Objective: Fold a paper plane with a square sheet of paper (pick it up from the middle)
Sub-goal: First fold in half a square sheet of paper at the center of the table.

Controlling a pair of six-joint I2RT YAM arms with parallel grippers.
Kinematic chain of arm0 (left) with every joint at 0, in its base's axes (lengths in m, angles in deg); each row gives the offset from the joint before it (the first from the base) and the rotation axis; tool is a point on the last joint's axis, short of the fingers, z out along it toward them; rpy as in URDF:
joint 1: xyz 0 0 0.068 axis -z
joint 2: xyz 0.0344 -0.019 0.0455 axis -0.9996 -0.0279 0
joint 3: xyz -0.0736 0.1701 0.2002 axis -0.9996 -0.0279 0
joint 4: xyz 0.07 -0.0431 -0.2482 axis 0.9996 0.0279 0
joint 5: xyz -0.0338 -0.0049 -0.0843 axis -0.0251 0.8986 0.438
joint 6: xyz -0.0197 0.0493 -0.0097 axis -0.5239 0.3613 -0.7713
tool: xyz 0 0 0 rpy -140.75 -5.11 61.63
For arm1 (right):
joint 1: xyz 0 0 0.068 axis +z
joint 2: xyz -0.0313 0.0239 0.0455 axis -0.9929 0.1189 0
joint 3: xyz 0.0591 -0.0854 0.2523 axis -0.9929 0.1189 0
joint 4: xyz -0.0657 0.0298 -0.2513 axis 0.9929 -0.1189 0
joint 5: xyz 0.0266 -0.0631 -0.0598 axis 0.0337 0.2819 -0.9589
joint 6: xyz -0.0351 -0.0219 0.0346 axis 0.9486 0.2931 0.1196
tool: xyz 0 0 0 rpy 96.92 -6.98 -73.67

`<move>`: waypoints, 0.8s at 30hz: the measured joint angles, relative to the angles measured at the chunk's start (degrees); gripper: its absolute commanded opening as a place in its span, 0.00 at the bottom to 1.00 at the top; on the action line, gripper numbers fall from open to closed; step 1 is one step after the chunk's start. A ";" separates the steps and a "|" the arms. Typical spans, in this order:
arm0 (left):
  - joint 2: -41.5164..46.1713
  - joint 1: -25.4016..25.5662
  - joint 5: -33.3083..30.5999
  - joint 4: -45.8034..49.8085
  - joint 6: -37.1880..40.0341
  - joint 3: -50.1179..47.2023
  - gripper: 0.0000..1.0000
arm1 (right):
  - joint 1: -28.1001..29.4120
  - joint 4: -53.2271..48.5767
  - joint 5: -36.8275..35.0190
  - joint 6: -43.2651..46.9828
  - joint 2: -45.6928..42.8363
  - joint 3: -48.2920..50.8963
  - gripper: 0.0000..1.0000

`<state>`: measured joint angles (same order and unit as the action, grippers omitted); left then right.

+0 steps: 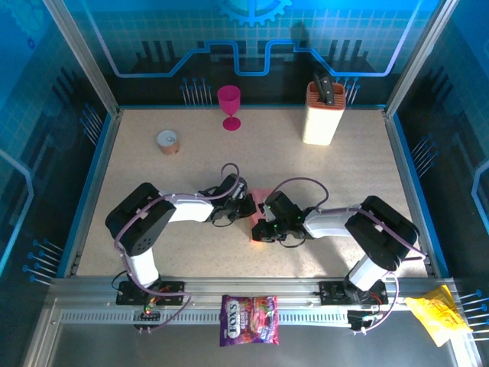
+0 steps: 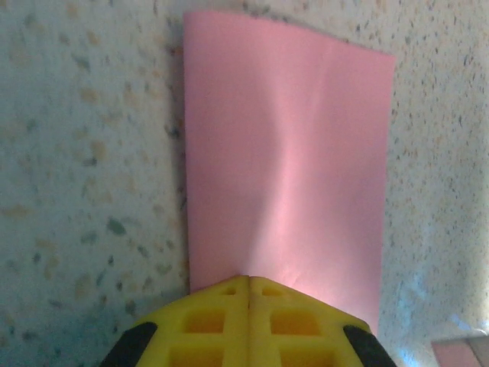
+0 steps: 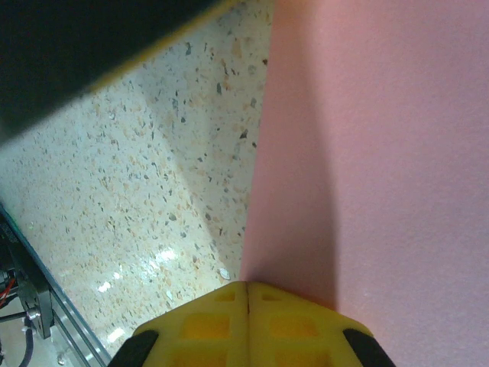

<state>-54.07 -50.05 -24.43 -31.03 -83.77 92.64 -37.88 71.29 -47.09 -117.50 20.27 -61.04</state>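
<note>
The salmon-pink sheet of paper [image 1: 260,200] lies flat mid-table between my two arms, mostly covered by them. In the left wrist view the sheet of paper [image 2: 286,160] is a tall rectangle with a soft ripple down its middle. My left gripper [image 2: 249,280] is shut, its yellow tips most likely pinching the sheet's near edge. In the right wrist view the sheet of paper [image 3: 382,153] covers the right half. My right gripper [image 3: 248,286] is shut too, tips at the sheet's left edge. From above, the left gripper [image 1: 246,206] and right gripper [image 1: 264,223] meet over the paper.
A magenta goblet [image 1: 229,105] and a cream knife block [image 1: 323,113] stand at the back. A small round roll [image 1: 168,141] sits at the back left. A purple candy bag [image 1: 249,319] and a yellow wrapper [image 1: 438,315] lie on the front rail.
</note>
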 measured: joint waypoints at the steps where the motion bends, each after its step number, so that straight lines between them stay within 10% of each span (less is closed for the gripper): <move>1: -0.42 -0.39 0.28 0.57 0.42 0.70 0.00 | 0.00 0.00 -0.04 0.02 0.02 -0.04 0.00; 24: -8.28 -6.67 1.97 7.87 5.51 13.44 0.00 | 0.00 1.20 -0.46 0.02 1.11 -0.63 0.00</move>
<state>-62.36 -56.72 -22.46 -23.16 -78.27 106.09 -37.88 72.50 -47.55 -117.48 21.38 -61.68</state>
